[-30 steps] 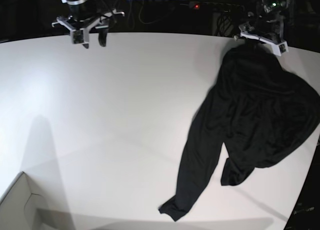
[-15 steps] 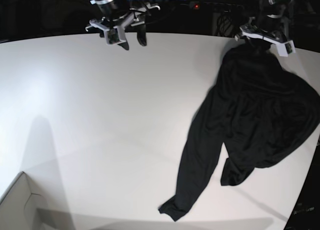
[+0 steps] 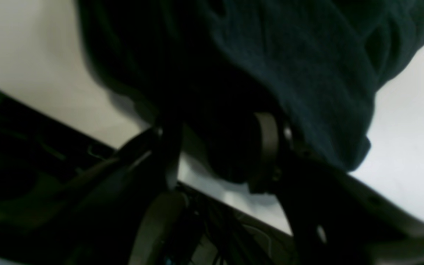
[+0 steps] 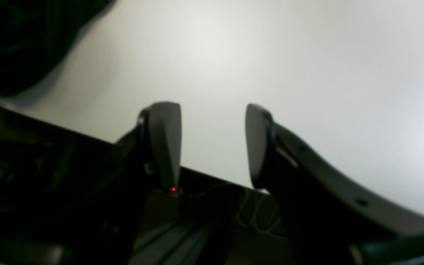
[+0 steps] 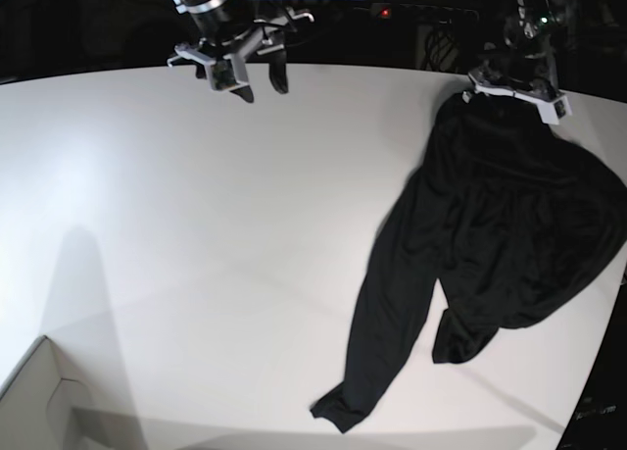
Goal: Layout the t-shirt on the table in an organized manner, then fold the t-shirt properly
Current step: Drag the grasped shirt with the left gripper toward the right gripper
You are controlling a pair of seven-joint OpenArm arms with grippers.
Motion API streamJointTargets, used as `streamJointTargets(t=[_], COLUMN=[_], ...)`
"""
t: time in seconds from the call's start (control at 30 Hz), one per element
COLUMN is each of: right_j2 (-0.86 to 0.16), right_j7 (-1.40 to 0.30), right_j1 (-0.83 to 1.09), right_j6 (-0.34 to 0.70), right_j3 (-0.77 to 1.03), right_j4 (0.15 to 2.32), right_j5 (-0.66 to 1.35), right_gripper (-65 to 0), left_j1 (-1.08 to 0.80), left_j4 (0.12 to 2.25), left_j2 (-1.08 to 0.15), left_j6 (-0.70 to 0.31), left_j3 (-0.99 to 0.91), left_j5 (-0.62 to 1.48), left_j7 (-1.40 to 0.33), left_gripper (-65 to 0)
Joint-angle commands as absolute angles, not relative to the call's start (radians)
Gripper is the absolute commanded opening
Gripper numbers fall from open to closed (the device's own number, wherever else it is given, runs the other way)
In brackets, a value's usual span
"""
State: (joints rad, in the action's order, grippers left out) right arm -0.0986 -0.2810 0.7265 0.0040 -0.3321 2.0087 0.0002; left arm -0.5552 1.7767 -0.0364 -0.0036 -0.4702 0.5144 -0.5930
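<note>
Left wrist view: thin black soft-fabric t-shirt [image 3: 307, 73] fills top & centre of frame, bunched w/ deep folds. Left gripper [image 3: 219, 154] has a wad of that cloth between its still-parted jaws, not yet pinched, low centre; smooth white table [image 3: 410, 147] shows at right & upper left.

Right wrist view: right gripper [image 4: 212, 143] at centre, jaws parted, nothing between them, only white tabletop behind. Dark blurred mass in upper left corner, prob. shirt edge, can't say for sure.

Base view: shirt lies crumpled on right side of table, one long sleeve trailing down toward bottom centre, body heaped at right edge. Left gripper sits at shirt's top end, upper right of frame. Right gripper hangs at upper left-centre, over far table rim, well apart from shirt. Corner of a white box [image 5: 39, 401] at lower left.

Handling, as judged: light, limp, no stiffness, will sag & drag, may slip on the smooth top. Best grabbed at hem corners or shoulders, one per gripper, then pulled taut to spread flat.
</note>
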Motion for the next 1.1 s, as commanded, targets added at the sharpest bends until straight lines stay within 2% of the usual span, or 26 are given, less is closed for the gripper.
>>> streamJointTargets(t=[0.0,0.07,0.17,0.2,0.43,0.73,0.9,1.07], right_j2=[-0.101,-0.101,-0.102,-0.108,-0.113,-0.113,-0.119,-0.133], right_j7=[-0.257,-0.257,-0.257,-0.257,-0.257,-0.259,-0.259,-0.259], right_j1=[0.734,0.734,0.734,0.734,0.727,0.714,0.717,0.725], right_j6=[0.007,0.007,0.007,0.007,0.005,0.005,0.005,0.005], right_j3=[-0.334,-0.331,-0.329,-0.328,-0.320,-0.226,-0.214,-0.220], right_j4=[2.023,2.023,2.023,2.023,2.023,2.023,2.025,2.025], right_j5=[0.001,0.001,0.001,0.001,-0.001,0.001,0.001,0.001], right_gripper=[-36.3,-36.3,-36.3,-36.4,-36.5,-36.5,-36.3,-36.3], left_j1=[-0.562,-0.559,-0.552,-0.555,-0.576,-0.549,-0.466,-0.367], left_j4=[1.788,1.796,1.836,1.859,2.002,2.008,2.006,2.005], left_j2=[-0.041,-0.039,-0.010,-0.001,0.093,0.091,0.021,-0.038], left_j6=[-0.007,-0.007,-0.007,-0.007,-0.007,-0.007,0.002,0.004], left_j3=[-0.473,-0.473,-0.472,-0.472,-0.446,-0.107,0.073,0.166], left_j5=[0.519,0.521,0.521,0.521,0.522,0.510,0.503,0.496], left_j7=[-0.581,-0.579,-0.581,-0.581,-0.582,-0.575,-0.573,-0.573], left_gripper=[-39.0,-45.5,-61.5,-65.0,-64.9,-64.9,-64.8,-64.8])
